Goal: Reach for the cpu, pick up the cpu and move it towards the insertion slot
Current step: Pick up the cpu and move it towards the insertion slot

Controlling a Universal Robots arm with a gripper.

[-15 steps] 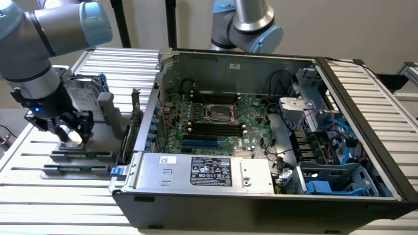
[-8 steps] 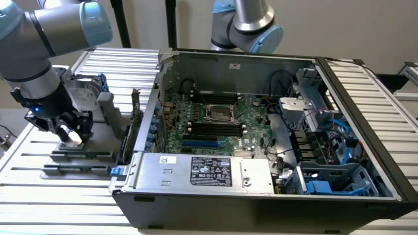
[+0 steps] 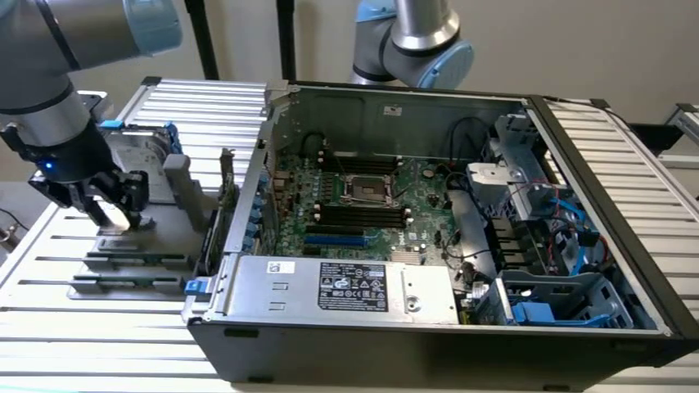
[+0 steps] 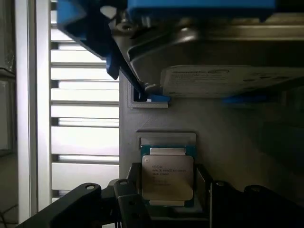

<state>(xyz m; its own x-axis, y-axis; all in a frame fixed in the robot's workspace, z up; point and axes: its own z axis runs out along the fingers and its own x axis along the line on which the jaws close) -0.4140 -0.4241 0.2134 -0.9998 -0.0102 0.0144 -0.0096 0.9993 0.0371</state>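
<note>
The cpu (image 4: 167, 176), a small square chip with a silver-grey face, is held in my gripper just above a recess of the grey fixture (image 4: 223, 137). My gripper (image 4: 168, 184) is down over it, with one dark finger (image 4: 133, 187) against one side of the chip and the other against the opposite side. In the exterior view the gripper (image 3: 114, 206) stands low over the fixture (image 3: 131, 246) at the exterior view's left, outside the computer case. The insertion slot (image 3: 366, 190), a square dark socket with a silver frame, sits on the motherboard in the open case, well to the exterior view's right of the gripper.
A silver hard drive in a blue bracket (image 3: 142, 151) stands just behind the gripper on the fixture, and it looms close above the chip (image 4: 228, 78). The case wall (image 3: 245, 205) and an upright card (image 3: 227, 176) lie between gripper and socket. A second arm (image 3: 410, 41) stands behind the case.
</note>
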